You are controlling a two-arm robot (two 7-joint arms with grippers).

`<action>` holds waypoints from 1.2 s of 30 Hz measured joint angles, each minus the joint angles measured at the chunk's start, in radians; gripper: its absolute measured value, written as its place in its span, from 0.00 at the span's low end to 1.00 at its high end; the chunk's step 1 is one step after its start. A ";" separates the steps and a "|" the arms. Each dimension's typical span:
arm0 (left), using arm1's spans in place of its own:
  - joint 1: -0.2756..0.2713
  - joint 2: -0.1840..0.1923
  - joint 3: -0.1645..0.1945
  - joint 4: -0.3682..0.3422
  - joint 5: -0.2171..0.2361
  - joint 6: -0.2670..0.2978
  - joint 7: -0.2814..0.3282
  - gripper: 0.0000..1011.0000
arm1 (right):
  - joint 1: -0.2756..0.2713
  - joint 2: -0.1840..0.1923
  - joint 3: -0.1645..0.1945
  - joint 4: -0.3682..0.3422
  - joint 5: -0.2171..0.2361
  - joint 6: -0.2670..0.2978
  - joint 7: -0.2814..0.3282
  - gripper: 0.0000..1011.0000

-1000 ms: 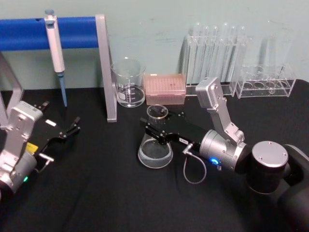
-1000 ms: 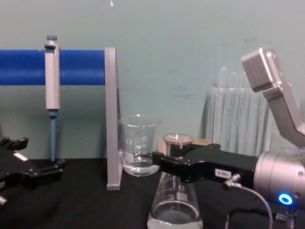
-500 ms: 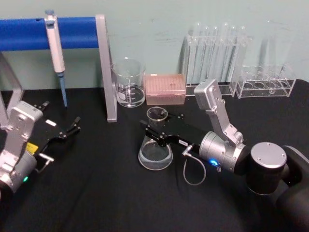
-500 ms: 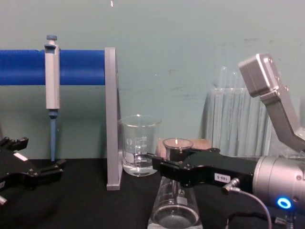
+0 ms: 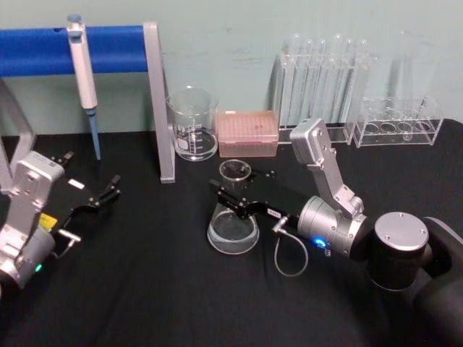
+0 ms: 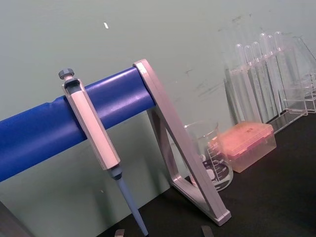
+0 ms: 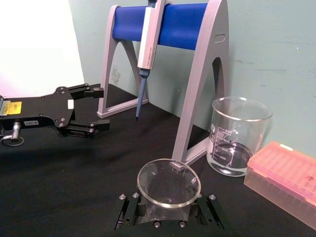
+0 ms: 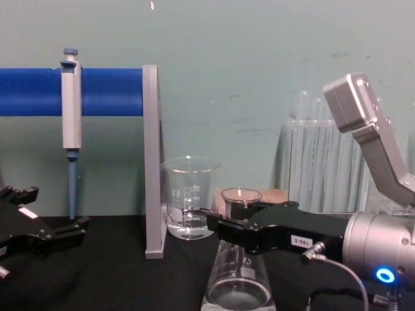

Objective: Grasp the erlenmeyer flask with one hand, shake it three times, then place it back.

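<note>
The jaws of the right gripper [image 5: 233, 202] were closed on the neck of the erlenmeyer flask [image 5: 233, 220], one either side of the glass just under the flared rim. In the head view the flask's round base appeared to rest on the black desk [image 5: 145, 289], near its middle and in front of the beaker [image 5: 192, 124] and the pink tip box [image 5: 247, 133] that stood along the far edge. The right arm reached in from the right, its silver wrist [image 5: 329, 224] low over the desk, the forearm angled up behind it and a thin grey cable [image 5: 289, 256] looping below. The left gripper [image 5: 101, 196] sat parked near the left edge, jaws apart and holding nothing.

In the right wrist view the flask's mouth [image 7: 169, 182] sat squarely between the two black jaws, which pressed on the neck from both sides; the left gripper [image 7: 91, 108] showed farther off.

In the chest view the right gripper [image 8: 224, 228] lay level, pinching the neck, and the flask [image 8: 238, 275] stood upright with a little liquid in its base.

As I judged it, the grasp was made. Whether any shakes were done could not be told from this moment; if none, the lift, the three shakes and the set-down were all left.
</note>
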 joint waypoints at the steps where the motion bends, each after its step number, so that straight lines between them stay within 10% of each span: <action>1: 0.000 0.000 0.000 0.000 0.000 0.000 0.000 0.99 | 0.000 0.000 0.000 0.000 0.000 0.000 0.000 0.44; 13: 0.000 0.000 0.000 0.000 0.000 0.000 0.000 0.99 | 0.000 0.001 0.000 0.000 0.000 0.001 -0.002 0.47; 30: 0.000 0.000 0.000 0.000 0.000 0.000 0.000 0.99 | -0.001 0.001 0.000 -0.001 0.000 0.003 -0.001 0.98; 36: 0.000 0.000 0.000 0.000 0.000 0.000 0.000 0.99 | -0.001 0.001 0.000 -0.001 0.000 0.003 -0.001 0.99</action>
